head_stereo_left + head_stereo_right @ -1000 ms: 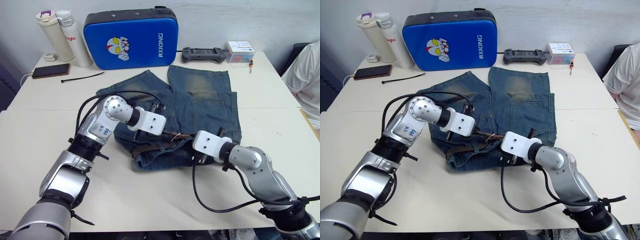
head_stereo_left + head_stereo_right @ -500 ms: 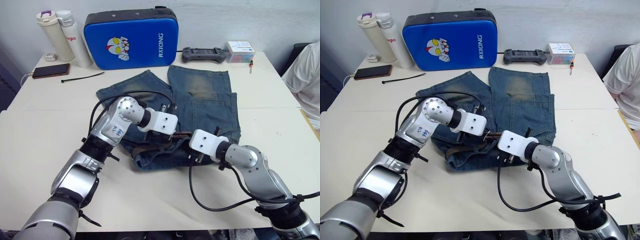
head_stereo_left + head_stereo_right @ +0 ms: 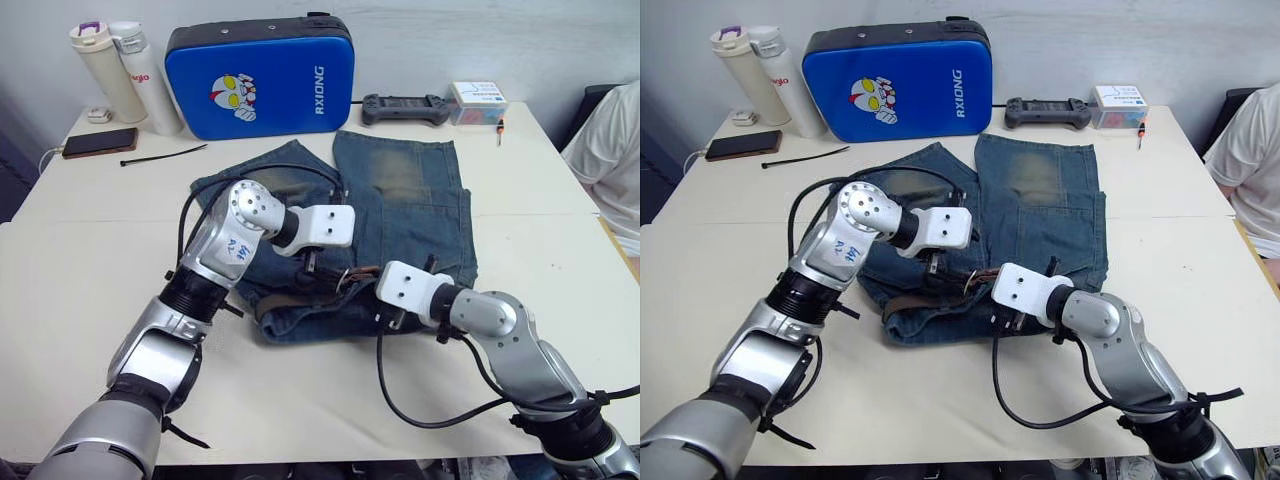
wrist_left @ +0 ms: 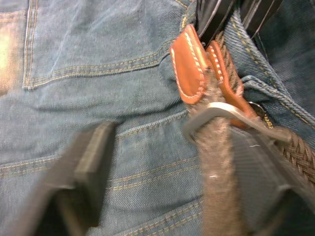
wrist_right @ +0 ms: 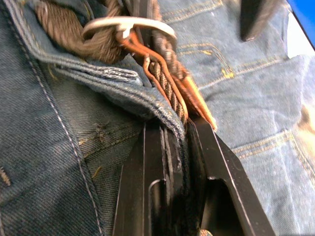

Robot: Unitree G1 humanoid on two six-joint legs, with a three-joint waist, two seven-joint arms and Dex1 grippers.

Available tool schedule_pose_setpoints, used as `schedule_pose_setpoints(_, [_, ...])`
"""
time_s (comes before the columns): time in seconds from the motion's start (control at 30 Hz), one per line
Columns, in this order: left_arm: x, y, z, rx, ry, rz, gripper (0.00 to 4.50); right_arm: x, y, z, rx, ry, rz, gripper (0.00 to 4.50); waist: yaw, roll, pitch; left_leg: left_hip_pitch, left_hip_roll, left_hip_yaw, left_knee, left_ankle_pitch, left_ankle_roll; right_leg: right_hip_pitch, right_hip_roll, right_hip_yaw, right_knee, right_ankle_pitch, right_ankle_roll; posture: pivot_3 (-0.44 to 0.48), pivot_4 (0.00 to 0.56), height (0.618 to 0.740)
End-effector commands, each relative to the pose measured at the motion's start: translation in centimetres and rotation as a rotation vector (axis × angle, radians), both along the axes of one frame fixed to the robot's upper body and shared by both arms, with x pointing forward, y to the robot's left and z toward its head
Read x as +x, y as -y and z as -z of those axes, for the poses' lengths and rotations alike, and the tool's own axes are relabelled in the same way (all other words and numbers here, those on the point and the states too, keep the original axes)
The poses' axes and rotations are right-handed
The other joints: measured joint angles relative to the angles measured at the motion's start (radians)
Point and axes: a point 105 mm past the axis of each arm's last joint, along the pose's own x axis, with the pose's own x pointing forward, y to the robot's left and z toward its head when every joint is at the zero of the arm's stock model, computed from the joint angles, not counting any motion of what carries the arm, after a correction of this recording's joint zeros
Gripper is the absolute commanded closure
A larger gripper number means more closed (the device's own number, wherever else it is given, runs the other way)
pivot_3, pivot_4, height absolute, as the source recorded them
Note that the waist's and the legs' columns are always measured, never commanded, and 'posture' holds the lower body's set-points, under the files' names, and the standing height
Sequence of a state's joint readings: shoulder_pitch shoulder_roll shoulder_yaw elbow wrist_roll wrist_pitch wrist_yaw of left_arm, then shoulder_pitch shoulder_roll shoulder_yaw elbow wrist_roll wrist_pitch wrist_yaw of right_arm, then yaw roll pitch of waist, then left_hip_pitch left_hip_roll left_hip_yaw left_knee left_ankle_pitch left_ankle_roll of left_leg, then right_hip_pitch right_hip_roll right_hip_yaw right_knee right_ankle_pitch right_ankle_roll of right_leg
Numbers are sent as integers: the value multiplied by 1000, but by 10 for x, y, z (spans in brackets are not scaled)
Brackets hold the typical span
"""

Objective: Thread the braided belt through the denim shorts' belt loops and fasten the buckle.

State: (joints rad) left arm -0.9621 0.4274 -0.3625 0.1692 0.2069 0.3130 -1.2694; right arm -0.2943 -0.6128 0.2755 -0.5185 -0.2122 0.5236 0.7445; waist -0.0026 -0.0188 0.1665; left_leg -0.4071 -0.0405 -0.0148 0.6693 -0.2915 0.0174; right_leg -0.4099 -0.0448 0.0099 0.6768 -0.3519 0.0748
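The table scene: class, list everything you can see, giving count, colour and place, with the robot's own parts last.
denim shorts: one, faded blue, table centre
braided belt: one, dark brown, along the waistband
buckle: one, silver, on the belt
case: one, blue, back of table
bottles: two, white, back left
phone: one, dark, left of case
cable tie: one, black, beside phone
controller: one, dark grey, back right
box: one, white, beside controller
person's sleeve: one, white, right edge
left gripper: open, over the belt
right gripper: shut on the waistband and belt
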Motion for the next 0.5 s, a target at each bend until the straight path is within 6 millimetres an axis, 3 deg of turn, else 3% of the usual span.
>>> schedule_pose_setpoints(0.03, [-10, -4, -25, -38, -36, 50, 75, 1, 3, -19, 4, 76, 4, 4500, 1, 0, 0, 0, 0, 0, 0, 0, 0, 0, 0, 0, 0, 0, 0, 0, 150, 740])
schedule_pose_setpoints(0.23, [-10, -16, -43, -87, -114, 4, 75, 2, 3, -17, 0, 69, 7, 4500, 1, 0, 0, 0, 0, 0, 0, 0, 0, 0, 0, 0, 0, 0, 0, 0, 150, 740])
schedule_pose_setpoints(0.5, [-36, -42, -59, -149, -323, -21, 75, -10, 6, -18, -20, 45, -61, 4500, -1, 0, 0, 0, 0, 0, 0, 0, 0, 0, 0, 0, 0, 0, 0, 0, 150, 740])
